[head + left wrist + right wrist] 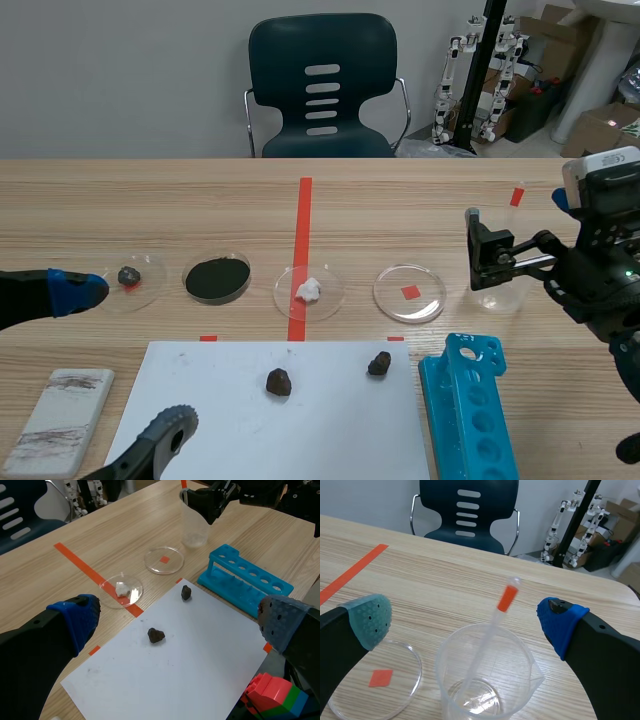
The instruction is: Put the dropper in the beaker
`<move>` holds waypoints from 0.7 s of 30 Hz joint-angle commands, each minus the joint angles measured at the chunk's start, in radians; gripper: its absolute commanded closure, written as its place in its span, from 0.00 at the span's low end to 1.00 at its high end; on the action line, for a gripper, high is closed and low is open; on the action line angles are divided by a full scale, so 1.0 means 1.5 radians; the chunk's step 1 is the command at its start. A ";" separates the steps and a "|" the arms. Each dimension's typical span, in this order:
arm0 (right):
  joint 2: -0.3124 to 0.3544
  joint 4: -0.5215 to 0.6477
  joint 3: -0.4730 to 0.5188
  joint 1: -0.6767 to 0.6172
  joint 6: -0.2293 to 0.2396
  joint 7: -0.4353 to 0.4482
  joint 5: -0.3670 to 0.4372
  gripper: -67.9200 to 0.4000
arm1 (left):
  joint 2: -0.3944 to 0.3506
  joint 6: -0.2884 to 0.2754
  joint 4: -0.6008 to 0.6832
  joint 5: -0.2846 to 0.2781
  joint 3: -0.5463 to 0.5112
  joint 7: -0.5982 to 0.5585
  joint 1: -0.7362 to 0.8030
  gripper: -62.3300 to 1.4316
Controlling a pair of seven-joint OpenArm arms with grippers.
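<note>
The clear, orange-banded plastic dropper (pixel 492 625) is leaned inside the transparent beaker (pixel 522 680) near the bench's right edge, so placement appears done. The right gripper (pixel 465 622) and left gripper (pixel 177 622) are held spread, empty.

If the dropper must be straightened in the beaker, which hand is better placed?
Right. Its open hand stands around the beaker, where the dropper leans. The left hand is far off, beside a dish at the table's other end.
</note>
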 commanded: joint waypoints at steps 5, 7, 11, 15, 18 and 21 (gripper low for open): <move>0.009 0.007 0.001 0.012 -0.001 0.010 0.000 0.05 | 0.003 0.001 0.006 -0.009 0.001 -0.010 0.005 0.00; 0.009 0.007 0.001 0.012 -0.001 0.010 0.000 0.03 | 0.003 0.001 0.006 -0.009 0.001 -0.010 0.005 0.00; 0.009 0.007 0.001 0.012 -0.001 0.010 0.000 0.03 | 0.003 0.001 0.006 -0.009 0.001 -0.010 0.005 0.00; 0.009 0.007 0.001 0.012 -0.001 0.010 0.000 0.04 | 0.003 0.001 0.006 -0.009 0.001 -0.010 0.005 0.00; 0.009 0.007 0.001 0.012 -0.001 0.010 0.000 0.04 | 0.003 0.001 0.006 -0.009 0.001 -0.010 0.005 0.00; 0.009 0.007 0.001 0.012 -0.001 0.010 0.000 0.04 | 0.003 0.001 0.006 -0.009 0.001 -0.010 0.005 0.00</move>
